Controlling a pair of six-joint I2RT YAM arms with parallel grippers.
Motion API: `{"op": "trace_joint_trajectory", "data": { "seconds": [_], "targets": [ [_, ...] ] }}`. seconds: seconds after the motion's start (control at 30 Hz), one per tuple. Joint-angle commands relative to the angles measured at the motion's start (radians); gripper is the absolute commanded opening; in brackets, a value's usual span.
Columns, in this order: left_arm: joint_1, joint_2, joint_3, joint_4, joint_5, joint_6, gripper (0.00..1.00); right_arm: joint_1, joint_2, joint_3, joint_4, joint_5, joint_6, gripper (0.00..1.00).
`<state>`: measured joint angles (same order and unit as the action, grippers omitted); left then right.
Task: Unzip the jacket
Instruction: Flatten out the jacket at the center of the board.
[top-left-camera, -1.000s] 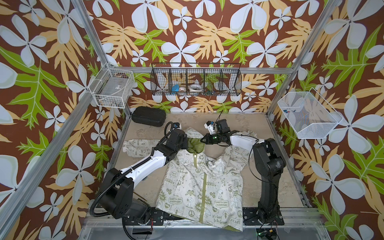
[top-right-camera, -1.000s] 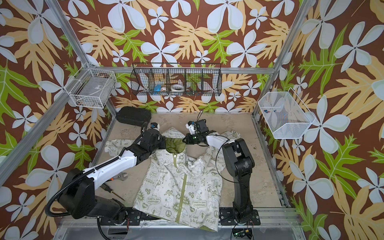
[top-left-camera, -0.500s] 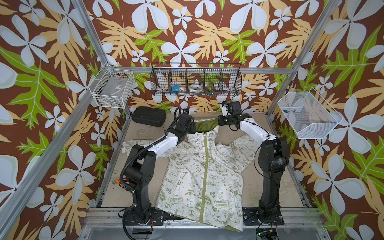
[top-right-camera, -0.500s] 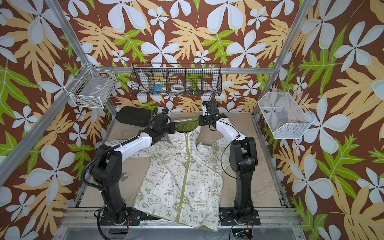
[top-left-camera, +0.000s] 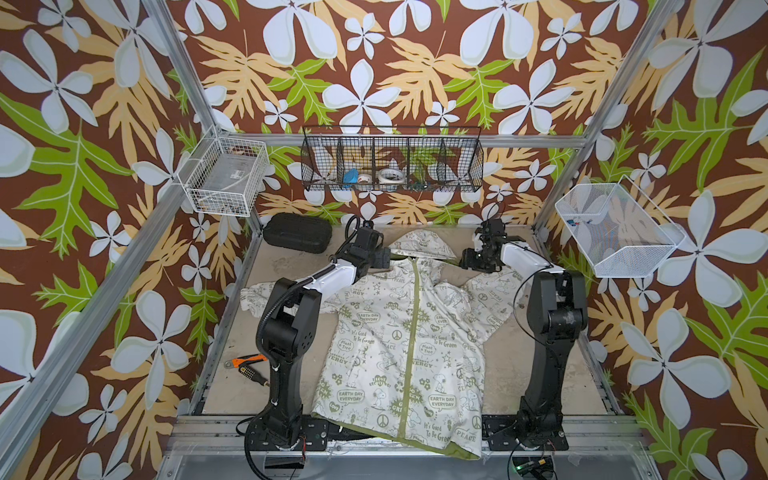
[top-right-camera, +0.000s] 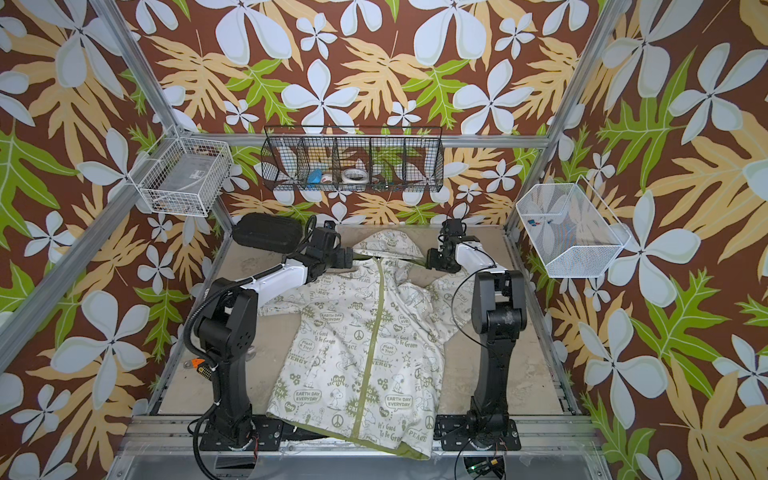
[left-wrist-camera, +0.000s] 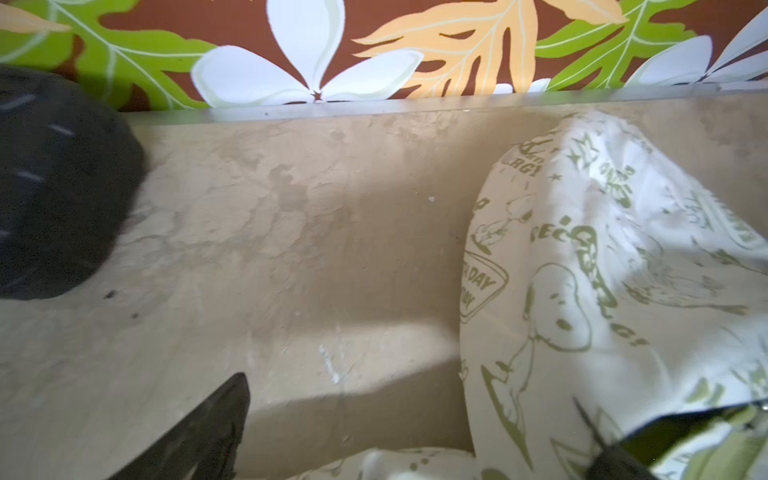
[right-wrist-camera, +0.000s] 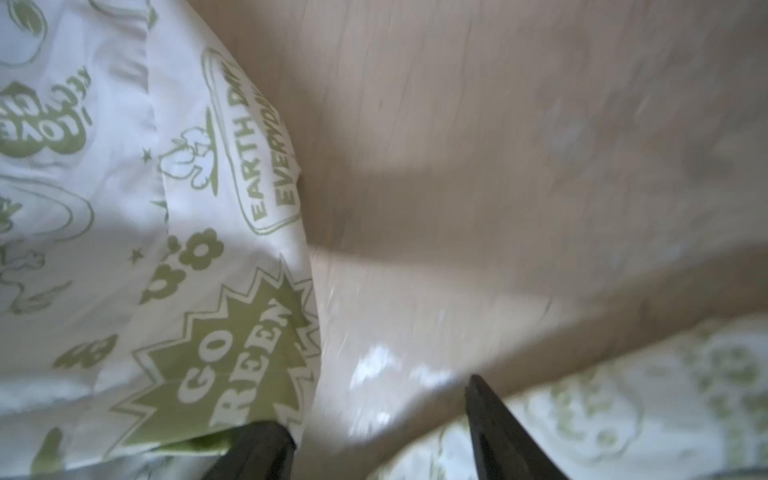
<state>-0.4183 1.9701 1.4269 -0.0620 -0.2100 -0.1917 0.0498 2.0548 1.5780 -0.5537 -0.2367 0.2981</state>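
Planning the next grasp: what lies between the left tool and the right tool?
The hood of the jacket fills that stretch, between left tool and right tool; both top views show it.

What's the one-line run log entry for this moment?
cream-white hooded green-printed jacket: flat on beige table, olive zipper strip closed | left arm: jaws open | right arm: jaws open

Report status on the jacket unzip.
Left gripper open, right gripper open, flanking the hood. Jacket flat, zipper shut full length. Left arm overlies one sleeve; black case clear.
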Motion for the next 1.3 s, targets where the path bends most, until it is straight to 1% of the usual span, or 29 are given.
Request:
{"op": "trace_joint_trajectory", "data": {
  "seconds": [0.0, 0.1, 0.2, 0.27, 0.33, 0.4, 0.47, 0.5, 0.57, 0.6, 0.63, 0.73, 0.8, 0.83, 0.97, 1.07, 1.27],
  "targets": [
    [0.021, -0.058, -0.078, 0.022, -0.069, 0.061, 1.00, -0.025, -0.094, -0.115, 0.061, -0.029, 0.108, 0.63],
    [0.029, -0.092, -0.130, 0.015, -0.023, 0.073, 1.00, -0.079, -0.122, -0.207, 0.101, -0.004, 0.157, 0.61],
    [0.029, -0.065, -0.090, -0.032, 0.073, 0.080, 1.00, -0.148, -0.152, -0.314, 0.195, -0.051, 0.190, 0.60],
    [0.027, -0.032, -0.057, -0.062, 0.146, 0.100, 1.00, -0.182, -0.137, -0.329, 0.208, -0.080, 0.192, 0.60],
    [0.029, -0.010, -0.042, -0.091, 0.190, 0.108, 1.00, -0.213, -0.112, -0.322, 0.207, -0.078, 0.190, 0.60],
    [0.029, -0.007, -0.052, -0.092, 0.211, 0.116, 1.00, -0.236, -0.084, -0.309, 0.215, -0.111, 0.180, 0.61],
    [0.029, -0.004, -0.062, -0.088, 0.213, 0.120, 1.00, -0.238, -0.057, -0.272, 0.200, -0.149, 0.148, 0.60],
    [0.028, 0.004, -0.056, -0.093, 0.216, 0.120, 0.99, -0.235, -0.047, -0.259, 0.203, -0.193, 0.132, 0.60],
    [0.029, 0.033, -0.017, -0.126, 0.257, 0.116, 0.98, -0.225, -0.041, -0.240, 0.216, -0.291, 0.085, 0.60],
    [0.029, 0.048, 0.006, -0.139, 0.306, 0.116, 0.97, -0.205, -0.042, -0.225, 0.220, -0.340, 0.047, 0.60],
    [0.029, 0.058, 0.019, -0.141, 0.371, 0.118, 0.97, -0.186, -0.045, -0.210, 0.212, -0.351, 0.026, 0.60],
    [0.029, 0.076, 0.035, -0.131, 0.540, 0.129, 0.95, -0.129, -0.047, -0.181, 0.198, -0.440, -0.010, 0.62],
    [0.027, 0.079, 0.038, -0.139, 0.604, 0.147, 0.95, -0.094, -0.042, -0.153, 0.160, -0.455, -0.037, 0.65],
    [0.025, 0.076, 0.037, -0.148, 0.615, 0.159, 0.99, -0.074, -0.037, -0.134, 0.137, -0.455, -0.055, 0.66],
    [0.007, 0.044, 0.020, -0.177, 0.597, 0.201, 1.00, -0.013, -0.028, -0.082, 0.081, -0.415, -0.073, 0.71],
    [-0.008, -0.010, -0.020, -0.161, 0.533, 0.211, 1.00, 0.021, -0.043, -0.057, 0.065, -0.357, -0.067, 0.71],
    [-0.010, -0.148, -0.122, -0.071, 0.465, 0.174, 1.00, 0.025, -0.124, -0.034, 0.010, -0.242, -0.063, 0.71]
  ]
}}
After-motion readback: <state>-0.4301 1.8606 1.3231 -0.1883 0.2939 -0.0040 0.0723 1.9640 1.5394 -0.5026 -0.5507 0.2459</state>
